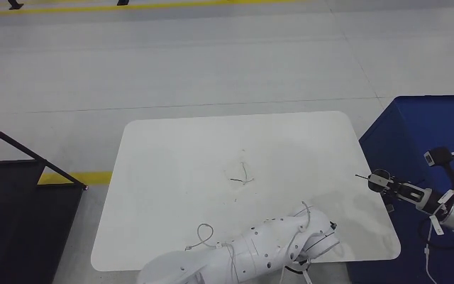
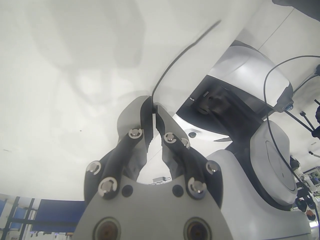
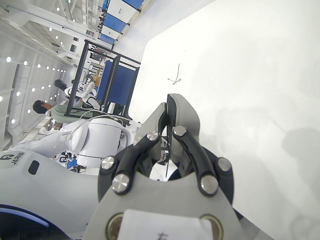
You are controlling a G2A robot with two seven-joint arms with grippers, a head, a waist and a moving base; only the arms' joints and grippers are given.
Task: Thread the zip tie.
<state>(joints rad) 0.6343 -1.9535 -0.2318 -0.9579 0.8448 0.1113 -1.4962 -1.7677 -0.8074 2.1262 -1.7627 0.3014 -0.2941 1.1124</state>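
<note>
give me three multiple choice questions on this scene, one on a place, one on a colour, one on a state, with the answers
1. Where does the loose zip tie lie?
A) near the middle of the table
B) on the floor
C) hanging off the table's edge

2. What colour is the table top?
A) blue
B) white
C) yellow

3. What state is the left end effector in?
A) wide open, holding nothing
B) shut on a screwdriver
C) shut on a thin dark strip, the held zip tie

Answers:
1 A: the top view shows the loose zip tie lying near the table's middle.
2 B: the table top is plain white in every view.
3 C: in the left wrist view the fingertips pinch the held zip tie, which curves away from them.
</note>
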